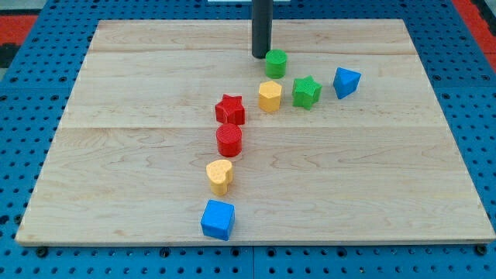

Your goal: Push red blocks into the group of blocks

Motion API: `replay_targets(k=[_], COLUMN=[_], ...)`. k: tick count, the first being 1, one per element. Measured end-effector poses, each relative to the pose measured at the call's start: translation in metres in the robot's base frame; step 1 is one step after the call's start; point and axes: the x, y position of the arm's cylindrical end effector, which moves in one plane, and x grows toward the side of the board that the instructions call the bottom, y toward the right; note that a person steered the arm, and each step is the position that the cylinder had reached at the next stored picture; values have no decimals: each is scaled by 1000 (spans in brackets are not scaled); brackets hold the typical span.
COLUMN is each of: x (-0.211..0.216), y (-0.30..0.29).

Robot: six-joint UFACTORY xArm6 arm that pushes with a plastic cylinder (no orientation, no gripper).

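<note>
Near the tabletop's (116, 194) top edge, slightly right of its middle, stands my tip (261, 56), the lower end of a straight dark rod coming down from the view's top. No gripper is fitted to the arm, so nothing is held or clamped; the rod merely rests its end on the wood.

Items on the tabletop, listed from top edge to bottom edge:

1. Green cylinder (276, 63): just to the right of my tip, touching it or very nearly so; which of the two cannot be told.
2. Blue angular block (346, 81): toward the right edge, farthest right of all the blocks.
3. Green star (306, 92): left of the blue angular block, below and right of the green cylinder.
4. Yellow hexagonal block (270, 96): just beside the green star on its left.
5. Red star (230, 110): near the tabletop's centre, down and left of the yellow hexagonal block, a small gap between them.
6. Red cylinder (229, 140): directly below the red star, just beside it.
7. Yellow heart (219, 176): below the red cylinder, slightly left.
8. Blue cube (218, 219): close to the bottom edge, below the yellow heart.

Both red blocks lie well apart from my tip, down and left of it.
</note>
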Motion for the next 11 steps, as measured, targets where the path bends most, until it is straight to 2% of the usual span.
replay_targets(k=[1,2,3,4,5,7,8,9,10,11], x=[32,41,36,36,63,139,151,117,110,86], y=[30,68,63,-9,-81,-104,-77,-49,-61,-44])
